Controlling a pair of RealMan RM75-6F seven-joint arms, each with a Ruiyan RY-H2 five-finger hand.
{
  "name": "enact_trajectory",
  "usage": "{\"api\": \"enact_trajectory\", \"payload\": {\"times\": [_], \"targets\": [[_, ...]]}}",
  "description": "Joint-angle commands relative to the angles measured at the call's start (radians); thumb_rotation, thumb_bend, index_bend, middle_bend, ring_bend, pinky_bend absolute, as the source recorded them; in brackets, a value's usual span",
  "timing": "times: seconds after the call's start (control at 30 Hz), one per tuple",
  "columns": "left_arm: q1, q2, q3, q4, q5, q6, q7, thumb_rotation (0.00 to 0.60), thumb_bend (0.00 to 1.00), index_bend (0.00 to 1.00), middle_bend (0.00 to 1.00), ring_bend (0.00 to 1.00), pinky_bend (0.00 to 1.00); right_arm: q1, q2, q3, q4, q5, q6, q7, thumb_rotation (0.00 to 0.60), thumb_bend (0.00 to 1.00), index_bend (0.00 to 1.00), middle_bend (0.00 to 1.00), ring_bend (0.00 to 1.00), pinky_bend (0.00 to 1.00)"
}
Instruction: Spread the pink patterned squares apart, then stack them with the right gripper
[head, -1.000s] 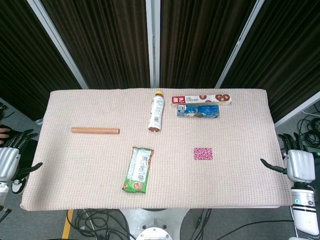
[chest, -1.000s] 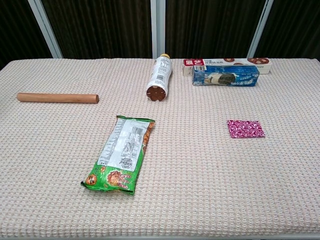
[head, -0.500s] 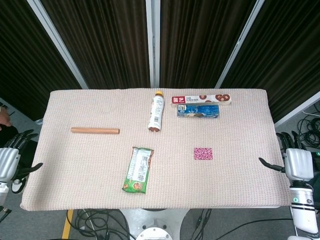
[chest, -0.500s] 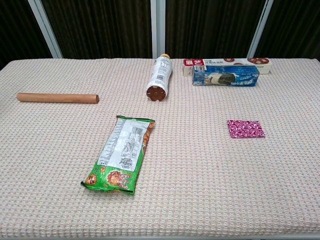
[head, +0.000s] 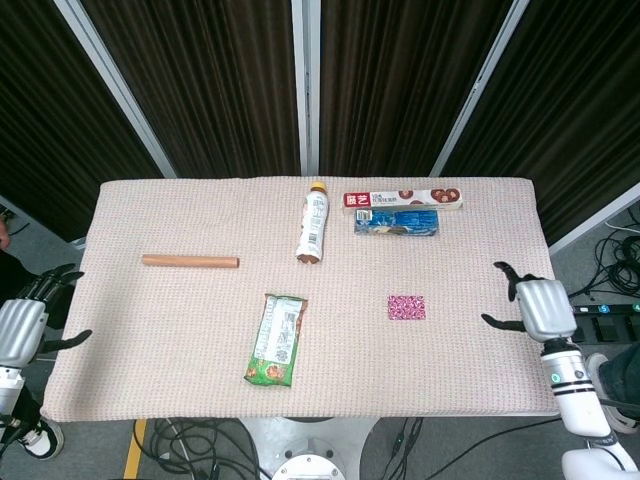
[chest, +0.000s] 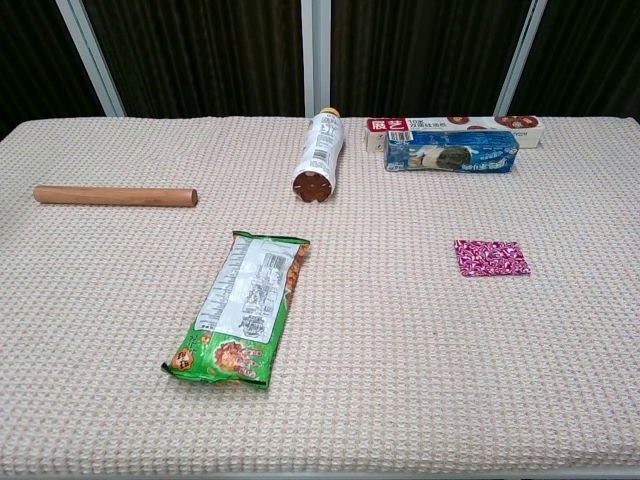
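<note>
The left hand (head: 20, 328) hangs off the table edge, fingers apart, empty. The pink patterned squares (head: 406, 307) lie flat right of centre – seemingly 1 neat pile (count unclear). The right hand (head: 535, 307) hovers near, fingers spread, holding nothing. Risk: thin, flush edges – fingers may drag the whole pile instead of separating it.

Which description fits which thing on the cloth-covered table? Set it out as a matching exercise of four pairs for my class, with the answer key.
Things:
1. wooden rod
2. bottle
3. green snack bag
4. pink patterned squares

Descriptions:
A. nearest the right hand
B. lying on its side, cap toward the curtains
C. alone on the left part of the table
D. closest to the front edge

Pairs: 1-C, 2-B, 3-D, 4-A
</note>
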Motion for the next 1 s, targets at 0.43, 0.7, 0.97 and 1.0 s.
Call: {"api": "enact_trajectory", "payload": {"times": [0.43,0.7,0.97,1.0], "targets": [[0.004,0.015,0.004,-0.027,0.006,0.008,0.016,0.6,0.06,0.23,0.23,0.16,0.26,0.233,0.031,-0.033,-0.109,0.131,-0.422,-0.073,0.6,0.56,0.36,1.0,1.0,0.97],[0.002,0.016,0.005,-0.024,0.005,0.001,0.009,0.6,0.06,0.23,0.23,0.16,0.26,0.288,-0.044,-0.063,-0.063,0.247,-0.451,-0.2,0.6,0.73,0.39,1.0,1.0,0.97],[0.005,0.015,0.004,-0.012,0.001,0.003,-0.004,0.6,0.06,0.23,0.23,0.16,0.26,0.32,-0.119,-0.08,-0.022,0.345,-0.447,-0.259,0.6,0.74,0.38,1.0,1.0,0.97],[0.005,0.014,0.004,-0.01,0.001,0.002,-0.006,0.6,0.06,0.23,0.23,0.16,0.26,0.324,-0.131,-0.082,-0.013,0.355,-0.442,-0.265,0.6,0.74,0.37,1.0,1.0,0.97]]}}
